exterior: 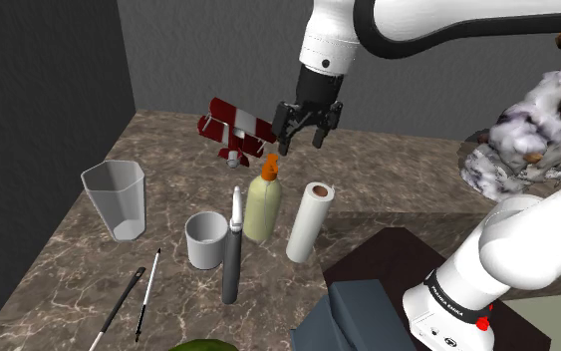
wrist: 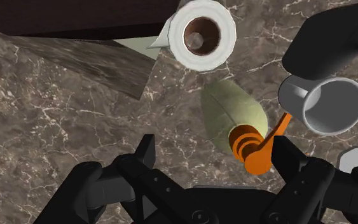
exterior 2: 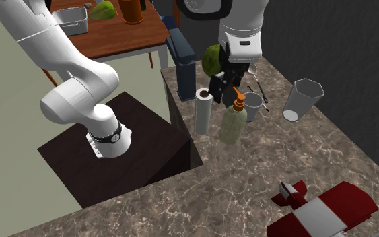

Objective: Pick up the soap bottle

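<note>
Item one, marbled counter [exterior: 398,175]: in the shoulder view, walls close its far and left edges, and I log bare surface behind the roll, toward the right. Dark stand [exterior: 393,259] abuts the near edge. Red-and-white toy plane [exterior: 233,128] sits at the back. Paper roll [exterior: 310,221] stands upright just beside the soap bottle [exterior: 262,204], with a grey mug [exterior: 206,239] on the bottle's other side. Gripper [exterior: 302,145] hangs above the bottle, fingers apart, clasping nothing. The wrist view adds the orange pump [wrist: 254,149] near one finger; the second exterior view adds a brown table [exterior 2: 114,40] beyond the counter.
</note>
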Available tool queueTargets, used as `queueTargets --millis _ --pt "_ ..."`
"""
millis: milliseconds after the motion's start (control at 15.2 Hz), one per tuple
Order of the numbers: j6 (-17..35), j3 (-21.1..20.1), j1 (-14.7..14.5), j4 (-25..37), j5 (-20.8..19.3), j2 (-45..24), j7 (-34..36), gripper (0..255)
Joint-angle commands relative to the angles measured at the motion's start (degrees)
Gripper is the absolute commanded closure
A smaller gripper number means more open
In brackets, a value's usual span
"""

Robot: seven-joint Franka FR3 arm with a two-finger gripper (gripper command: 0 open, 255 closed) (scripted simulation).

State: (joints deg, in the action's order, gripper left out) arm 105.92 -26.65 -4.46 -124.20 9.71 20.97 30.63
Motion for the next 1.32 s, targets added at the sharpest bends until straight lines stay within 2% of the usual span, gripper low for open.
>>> queueTargets --millis 0,132,726,792,1254 --pt "2.4 -2.9 0.1 2.2 -1.6 -4.2 3.7 0" --pt "3.6 -4.8 0.2 4.2 -3.4 -7.5 6.5 0" --pt "9.5 -5.5 0.1 -0.5 -3.8 -8.8 7.0 0" --pt "9.4 -5.4 0.1 -0.4 -3.7 -8.7 6.9 255" --pt "9.4 -5.4 0.1 -0.4 -3.8 -8.8 6.9 255"
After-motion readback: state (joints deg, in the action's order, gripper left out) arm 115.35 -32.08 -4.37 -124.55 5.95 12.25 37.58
